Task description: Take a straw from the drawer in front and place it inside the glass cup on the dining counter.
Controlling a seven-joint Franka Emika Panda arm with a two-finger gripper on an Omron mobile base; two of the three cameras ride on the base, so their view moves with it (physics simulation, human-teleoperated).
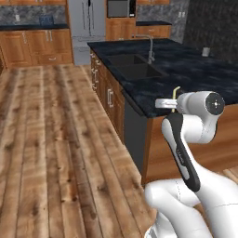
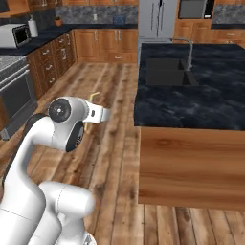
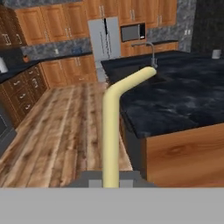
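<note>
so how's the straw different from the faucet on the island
The straw is pale yellow and matte; the faucet is silver metal. The straw is clamped in the shut gripper, off the counter; the faucet is fixed on the island by the sink. In the hand view the straw bends sharply near its top, while the faucet arcs over smoothly. Both are thin tubes with a bent end.

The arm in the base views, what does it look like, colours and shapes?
The arm is glossy white with rounded, tube-like links and bulging joints. A dark strip runs along one link, and the wrist joint by the gripper ends in a round cap with a dark ring. The gripper at the end is a small pale block.
</note>
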